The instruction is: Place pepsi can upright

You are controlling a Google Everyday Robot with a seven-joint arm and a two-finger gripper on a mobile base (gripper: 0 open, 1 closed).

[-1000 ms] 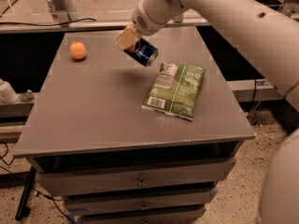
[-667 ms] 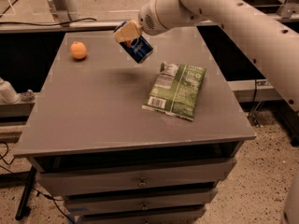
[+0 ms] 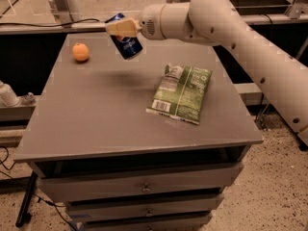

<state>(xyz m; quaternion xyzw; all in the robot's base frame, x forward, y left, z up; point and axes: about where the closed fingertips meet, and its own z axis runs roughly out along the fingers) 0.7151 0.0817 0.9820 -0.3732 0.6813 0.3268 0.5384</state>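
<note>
Clamped in the beige two-finger claw (image 3: 121,29): small dark-blue aluminium pepsi can (image 3: 129,46), tilted, seemingly clear of the grey flat-topped bench (image 3: 96,114), up-left of the green foil snack bag (image 3: 180,93). Roll the wrist until vertical, lower gently onto bare surface left of the bag, well apart from it, release only once seated flat.
</note>
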